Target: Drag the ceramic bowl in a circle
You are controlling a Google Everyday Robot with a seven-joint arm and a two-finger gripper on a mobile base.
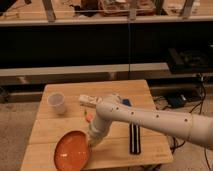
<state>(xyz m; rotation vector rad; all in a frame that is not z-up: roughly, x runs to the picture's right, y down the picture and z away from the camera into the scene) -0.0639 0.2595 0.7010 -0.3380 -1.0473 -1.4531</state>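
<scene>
Near table (155, 150) front edge, gripper (93, 143) sits at right rim of bowl (70, 154), so bowl lies camera-left of it; whether it grips the rim, cannot tell.

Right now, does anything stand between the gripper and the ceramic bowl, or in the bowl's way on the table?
Nothing visible separates them: the gripper is at the rim of the ceramic bowl. The white cup further back and the black bar beyond the arm both stand apart from the bowl.

Glossy ceramic bowl (70, 154), wooden table (112, 89), pincer (93, 142) at bowl's rim
</scene>
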